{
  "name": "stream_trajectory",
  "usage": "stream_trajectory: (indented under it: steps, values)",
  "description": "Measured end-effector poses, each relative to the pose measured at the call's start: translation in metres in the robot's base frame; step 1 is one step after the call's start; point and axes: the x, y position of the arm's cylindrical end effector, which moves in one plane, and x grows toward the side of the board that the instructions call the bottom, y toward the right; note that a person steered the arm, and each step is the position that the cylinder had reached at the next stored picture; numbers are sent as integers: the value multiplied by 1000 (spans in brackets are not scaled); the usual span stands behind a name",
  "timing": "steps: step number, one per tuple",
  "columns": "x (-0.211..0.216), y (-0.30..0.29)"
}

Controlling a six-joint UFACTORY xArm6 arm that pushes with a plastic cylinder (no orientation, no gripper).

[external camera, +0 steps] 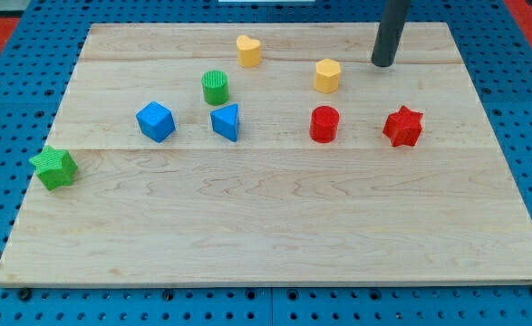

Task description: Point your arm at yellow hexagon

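The yellow hexagon (327,75) stands on the wooden board (275,235) near the view's top, right of centre. My tip (383,64) is the lower end of a dark rod coming down from the view's top edge. It rests on the board to the right of the yellow hexagon and slightly above it, with a clear gap between them. It touches no block.
A yellow heart (248,51) lies left of the hexagon. A green cylinder (215,87), blue cube (155,121) and blue triangle (226,121) sit at centre left. A red cylinder (324,123) and red star (402,126) lie below the hexagon. A green star (54,167) is at the left edge.
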Motion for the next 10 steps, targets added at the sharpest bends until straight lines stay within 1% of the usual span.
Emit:
stream_trajectory:
  steps: [1, 3, 5, 6, 7, 8, 10]
  values:
    - [-26, 0]
    - [-27, 51]
    - [-27, 72]
    - [-10, 74]
    - [6, 54]
    - [14, 21]
    - [21, -8]
